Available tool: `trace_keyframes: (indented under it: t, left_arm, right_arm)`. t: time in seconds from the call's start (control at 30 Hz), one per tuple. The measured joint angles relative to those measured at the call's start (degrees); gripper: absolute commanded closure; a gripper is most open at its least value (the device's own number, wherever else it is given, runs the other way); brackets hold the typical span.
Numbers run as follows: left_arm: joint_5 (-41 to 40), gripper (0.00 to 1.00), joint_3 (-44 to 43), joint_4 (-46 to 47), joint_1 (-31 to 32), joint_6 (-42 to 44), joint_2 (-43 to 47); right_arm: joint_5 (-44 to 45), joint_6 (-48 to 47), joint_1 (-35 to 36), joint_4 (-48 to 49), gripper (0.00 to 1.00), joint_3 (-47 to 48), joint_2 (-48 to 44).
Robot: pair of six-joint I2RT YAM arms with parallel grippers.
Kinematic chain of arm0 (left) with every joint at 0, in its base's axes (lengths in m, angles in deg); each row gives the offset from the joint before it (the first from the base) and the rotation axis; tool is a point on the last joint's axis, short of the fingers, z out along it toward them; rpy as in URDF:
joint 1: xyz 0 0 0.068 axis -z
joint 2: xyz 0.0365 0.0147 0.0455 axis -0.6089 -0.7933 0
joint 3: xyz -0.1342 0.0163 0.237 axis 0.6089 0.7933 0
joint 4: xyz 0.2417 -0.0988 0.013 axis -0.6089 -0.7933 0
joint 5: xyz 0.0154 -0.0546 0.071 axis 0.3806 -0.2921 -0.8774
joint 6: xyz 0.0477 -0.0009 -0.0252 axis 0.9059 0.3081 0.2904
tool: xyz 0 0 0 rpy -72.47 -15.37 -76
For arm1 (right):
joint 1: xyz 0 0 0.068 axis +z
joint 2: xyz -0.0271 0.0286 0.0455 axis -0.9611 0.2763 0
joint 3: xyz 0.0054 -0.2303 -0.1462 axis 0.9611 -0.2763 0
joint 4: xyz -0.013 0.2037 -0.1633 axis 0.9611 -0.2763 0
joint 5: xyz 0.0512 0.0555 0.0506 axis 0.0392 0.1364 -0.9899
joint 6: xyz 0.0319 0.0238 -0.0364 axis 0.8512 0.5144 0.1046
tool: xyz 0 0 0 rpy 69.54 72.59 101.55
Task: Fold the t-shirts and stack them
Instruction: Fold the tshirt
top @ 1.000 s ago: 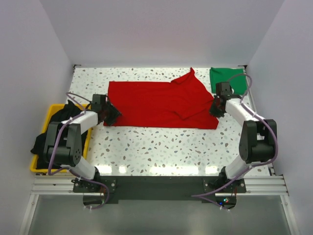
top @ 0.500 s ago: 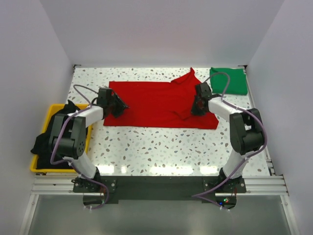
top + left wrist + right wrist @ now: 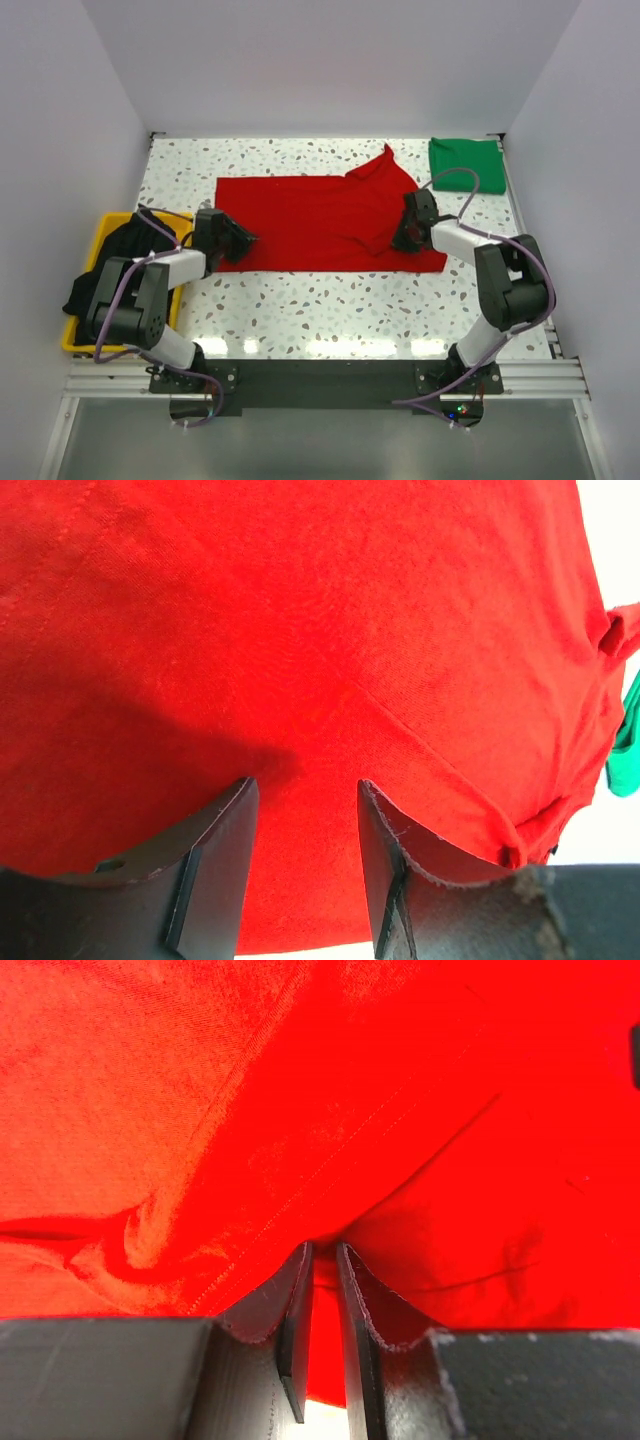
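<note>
Top view: the red t-shirt lay spread flat, with the left gripper at its left edge and the right gripper at its right edge. Left wrist: jaws stood apart over the cloth, gripping nothing. Right wrist: jaws were narrow, nipping a thin fold that might slip.

Red shirt spread on the surface; left tool at its left edge, right tool on its right side.

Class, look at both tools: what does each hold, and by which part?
The right tool is nearly shut over the bright red cloth t-shirt near its right end, holding nothing. The left tool stands open over its left edge, holding nothing.
</note>
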Motion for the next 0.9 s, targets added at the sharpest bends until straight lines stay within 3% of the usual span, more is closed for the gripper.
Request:
trace_keyframes:
  t: [0.3, 0.53, 0.7, 0.8, 0.9]
  left_arm:
    - [-2.2, 0.48, 8.8, -5.5, 0.1, -0.5, 12.4]
    - [-2.9, 0.48, 15.8, -10.6, 0.1, -0.1, 24.3]
    - [-3.9, 0.47, 13.2, -17.5, 0.1, 2.6, 26.0]
    - [-5.4, 0.45, 6.1, -22.9, 0.1, 4.2, 23.0]
    - [-7.7, 0.44, -4.2, -25.5, 0.0, 5.6, 17.8]
  right_arm:
    - [-5.8, 2.3, 0.1, 0.0, 0.8, -14.6, -13.9]
    - [-7.7, 2.4, 0.1, -6.6, 0.78, -22.4, -26.6]
    - [-9.0, 2.0, 0.1, -11.1, 0.68, -20.3, -30.8]
    - [-9.3, 1.4, 0.1, -11.7, 0.61, -14.0, -29.7]
    - [-9.3, 0.0, 0.1, -10.7, 0.6, -3.8, -24.5]
